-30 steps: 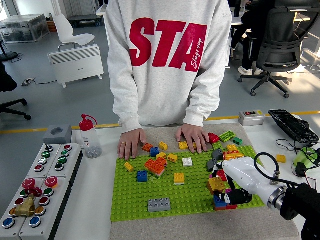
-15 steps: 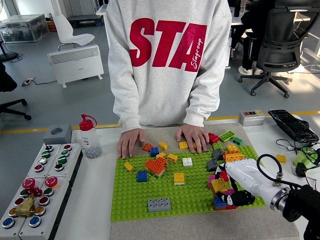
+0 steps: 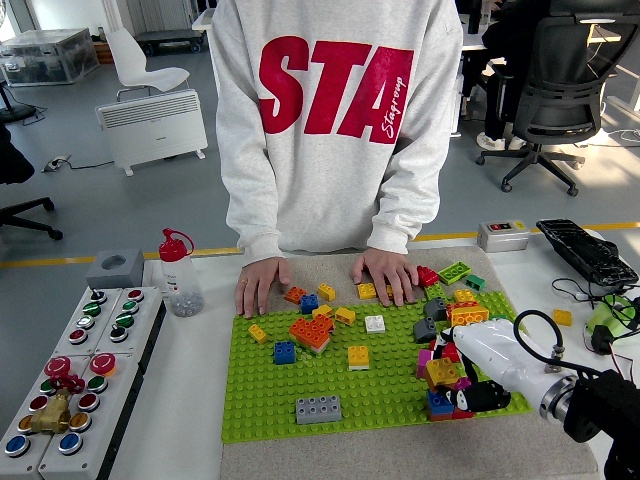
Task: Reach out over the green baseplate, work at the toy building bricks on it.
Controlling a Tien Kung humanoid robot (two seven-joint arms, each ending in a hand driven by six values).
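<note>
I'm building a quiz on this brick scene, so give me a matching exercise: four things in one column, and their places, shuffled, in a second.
Things:
1. grey brick
2. white brick
3. bottle with red cap
4. right hand

Places:
A. on the table left of the green baseplate
B. over the brick cluster at the baseplate's right edge
C. near the baseplate's front edge
D. mid-baseplate, just in front of the person's hand

Pairs: 1-C, 2-D, 3-A, 4-B
</note>
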